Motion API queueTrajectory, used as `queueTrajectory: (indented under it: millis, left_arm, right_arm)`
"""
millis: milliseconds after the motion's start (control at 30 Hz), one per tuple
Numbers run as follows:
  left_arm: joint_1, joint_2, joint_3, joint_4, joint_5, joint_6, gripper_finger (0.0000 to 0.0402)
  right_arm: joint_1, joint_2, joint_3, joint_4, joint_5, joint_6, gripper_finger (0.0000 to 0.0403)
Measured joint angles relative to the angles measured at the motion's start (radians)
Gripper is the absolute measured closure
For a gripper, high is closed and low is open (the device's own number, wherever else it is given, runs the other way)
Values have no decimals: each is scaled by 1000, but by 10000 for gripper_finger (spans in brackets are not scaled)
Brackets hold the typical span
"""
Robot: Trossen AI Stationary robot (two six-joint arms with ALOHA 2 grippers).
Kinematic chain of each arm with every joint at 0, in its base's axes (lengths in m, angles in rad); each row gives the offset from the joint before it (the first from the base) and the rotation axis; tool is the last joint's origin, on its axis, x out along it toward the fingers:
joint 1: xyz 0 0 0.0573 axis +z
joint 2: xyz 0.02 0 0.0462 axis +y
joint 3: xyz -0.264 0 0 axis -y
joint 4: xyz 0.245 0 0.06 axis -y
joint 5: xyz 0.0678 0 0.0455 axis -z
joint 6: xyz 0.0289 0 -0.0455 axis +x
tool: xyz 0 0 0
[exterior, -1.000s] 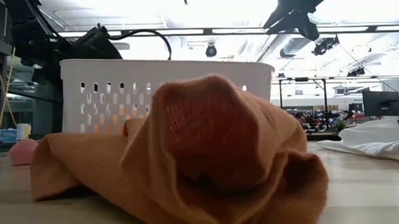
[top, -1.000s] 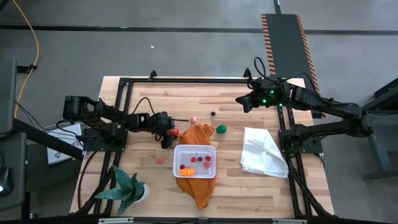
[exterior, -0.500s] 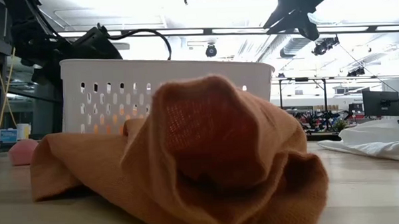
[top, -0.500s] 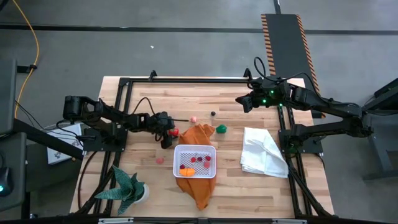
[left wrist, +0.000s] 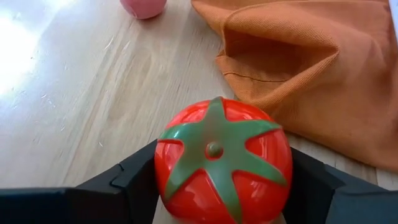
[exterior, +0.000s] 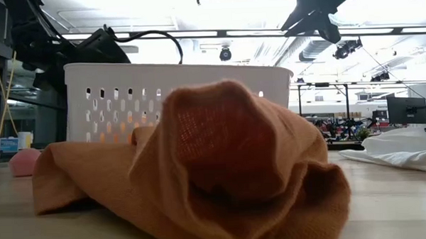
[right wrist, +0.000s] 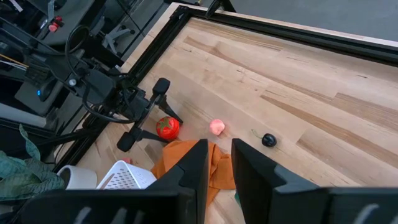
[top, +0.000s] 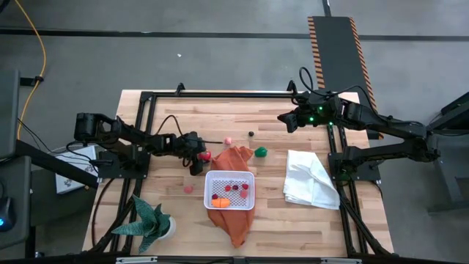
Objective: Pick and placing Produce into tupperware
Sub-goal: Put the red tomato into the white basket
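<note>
A red toy tomato with a green star-shaped top sits between the fingers of my left gripper, left of the orange cloth. The white tupperware stands on that cloth with orange and red produce inside. A pink piece, a dark piece and a green piece lie on the table farther back. Another pink piece lies left of the tupperware. My right gripper hangs high over the far right of the table, open by a narrow gap, with nothing in it. My left gripper pinches the tomato by its two opposite sides between its two fingers. The fingers slant down from the table's left. The tomato's green top faces back toward the wrist. Whether its underside rests on the wood, I cannot tell.
A crumpled white cloth lies at the right. A green spiky potted plant stands at the near left corner. A black frame runs round the table's edges. In the low view the orange cloth hides much of the tupperware.
</note>
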Motion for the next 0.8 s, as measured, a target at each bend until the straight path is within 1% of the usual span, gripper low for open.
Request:
queueTrajectory:
  millis: [67,200,333,400,600,733,800]
  left_arm:
    - [0,0,0,0,0,0,165]
    - [0,0,0,0,-1,0,164]
    - [0,0,0,0,-4,0,139]
    - [1,0,0,0,-4,0,136]
    - [1,-1,0,1,-4,0,166]
    - [1,-1,0,1,-3,-1,164]
    - [1,-1,0,1,-3,-8,151]
  right_arm:
    - [0,0,0,0,0,0,340]
    - [0,0,0,0,0,0,340]
    - [0,0,0,0,0,0,340]
    - [0,0,0,0,0,0,340]
    - [0,0,0,0,0,0,340]
    - [0,0,0,0,0,0,340]
    - [0,0,0,0,0,0,340]
